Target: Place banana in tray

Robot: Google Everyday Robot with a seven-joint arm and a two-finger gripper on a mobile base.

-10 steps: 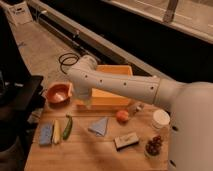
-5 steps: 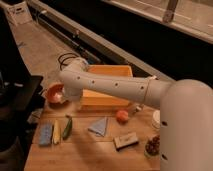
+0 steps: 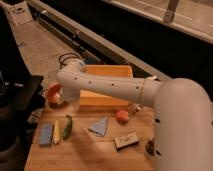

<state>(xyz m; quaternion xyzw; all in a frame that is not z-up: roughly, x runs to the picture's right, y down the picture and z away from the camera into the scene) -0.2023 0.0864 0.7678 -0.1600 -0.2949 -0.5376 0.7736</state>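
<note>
The banana is small and pale yellow. It lies on the wooden table's left part, between a blue sponge and a dark green vegetable. The tray, a deep yellow-orange bin, stands at the back of the table. My white arm reaches across the tray's front from the right. My gripper hangs at the tray's left front corner, beside the red bowl and above and behind the banana. It is open and holds nothing.
On the table are a blue folded cloth, an orange ball, a light tan rectangular block and a dark object by my base. A black chair borders the table's left edge.
My arm has swung left along the tray's front, carrying the gripper a short way to the tray's left corner beside the red bowl. The objects on the table have not moved.
</note>
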